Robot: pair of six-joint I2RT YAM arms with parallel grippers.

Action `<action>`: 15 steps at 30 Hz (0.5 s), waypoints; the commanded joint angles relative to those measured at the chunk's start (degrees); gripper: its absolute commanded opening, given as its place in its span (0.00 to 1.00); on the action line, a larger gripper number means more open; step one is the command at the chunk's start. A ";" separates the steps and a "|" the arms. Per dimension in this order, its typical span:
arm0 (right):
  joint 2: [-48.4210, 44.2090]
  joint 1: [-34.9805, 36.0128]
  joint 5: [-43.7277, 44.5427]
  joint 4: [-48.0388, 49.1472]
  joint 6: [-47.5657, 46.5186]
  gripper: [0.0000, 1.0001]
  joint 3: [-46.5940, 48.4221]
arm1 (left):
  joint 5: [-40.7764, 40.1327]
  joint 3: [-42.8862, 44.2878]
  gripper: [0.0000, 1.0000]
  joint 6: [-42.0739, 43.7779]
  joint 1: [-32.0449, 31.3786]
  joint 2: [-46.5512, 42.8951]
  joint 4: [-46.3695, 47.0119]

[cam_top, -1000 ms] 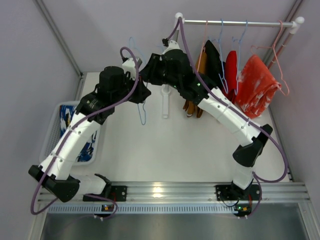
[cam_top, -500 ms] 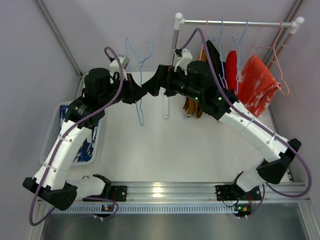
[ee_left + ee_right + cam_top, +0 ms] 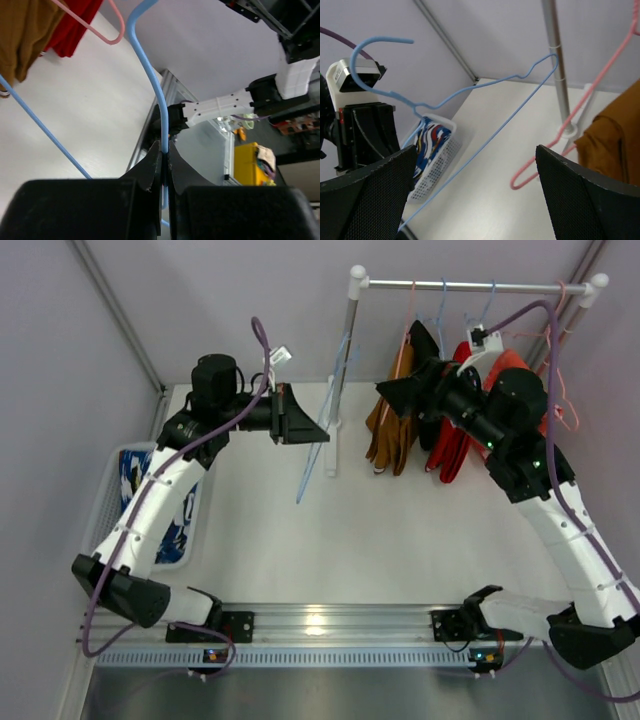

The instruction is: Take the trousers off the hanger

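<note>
Left wrist view showed your left gripper (image 3: 164,149) clamped on the blue hanger (image 3: 146,70); your right gripper (image 3: 395,392), jaws apart, hung near the tan trousers (image 3: 392,435).

We see a flat white tabletop (image 3: 400,540) enclosed by plain pale lilac-grey walls (image 3: 200,300). We note a ribbed aluminium rail (image 3: 340,618) along its near edge, catching a bright glare, and a silver metal clothes rack with white end caps (image 3: 520,286) standing at the far side.

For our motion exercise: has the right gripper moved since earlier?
Yes. The right gripper swung right, crossing from left of the rack post to its right.
</note>
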 commanded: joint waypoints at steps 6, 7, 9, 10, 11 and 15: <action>-3.20 -11.34 -6.21 -1.54 0.48 1.00 -0.39 | 5.92 9.91 0.00 -2.03 -0.66 8.71 7.09; -3.20 -12.91 -6.74 -1.45 0.66 0.99 -0.13 | 4.43 12.61 0.00 -1.06 -0.66 9.78 5.44; -3.20 -14.85 -7.18 -1.62 1.45 1.00 0.49 | 0.73 15.18 0.00 0.88 -0.57 12.84 4.72; -3.29 -15.38 -7.79 -1.63 1.63 0.99 0.75 | -0.24 17.54 0.00 0.89 -0.66 14.08 5.06; -3.20 -15.82 -7.88 -1.63 1.72 0.99 0.84 | -1.11 18.96 0.00 0.97 -0.66 15.22 5.15; -3.03 -17.58 -8.50 -1.98 2.51 0.99 0.84 | -2.79 25.99 0.00 -1.13 -0.57 23.30 7.26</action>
